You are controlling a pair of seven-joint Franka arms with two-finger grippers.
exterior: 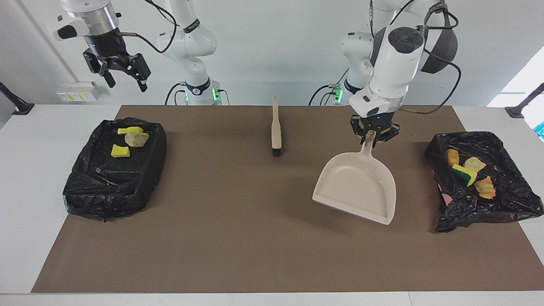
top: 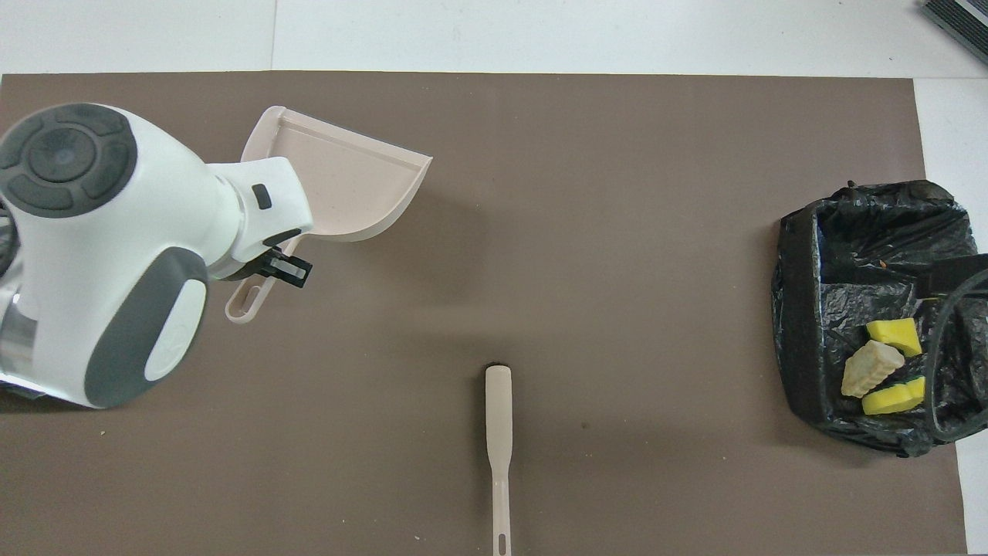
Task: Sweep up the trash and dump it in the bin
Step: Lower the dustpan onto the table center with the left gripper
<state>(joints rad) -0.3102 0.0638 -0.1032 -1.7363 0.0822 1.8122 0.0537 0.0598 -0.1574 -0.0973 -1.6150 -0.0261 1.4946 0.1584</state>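
Observation:
My left gripper (exterior: 370,137) (top: 272,270) is shut on the handle of the beige dustpan (exterior: 357,187) (top: 347,185). The pan is empty and hangs tilted well above the brown mat, beside the black-lined bin (exterior: 505,204) at the left arm's end. That bin holds several pieces of trash (exterior: 464,173): a green-backed yellow sponge and brown and tan lumps. The other black-lined bin (exterior: 106,187) (top: 803,309), at the right arm's end, holds two yellow sponge pieces (exterior: 120,151) (top: 894,333) and a beige lump (exterior: 137,139) (top: 868,367). My right gripper (exterior: 123,80) hangs open high over that bin's robot-side edge.
A beige brush (exterior: 276,127) (top: 499,417) lies on the mat (exterior: 238,238) midway between the arms, near the robots, bristles pointing away from them. In the overhead view the left arm's white body covers the bin at its end.

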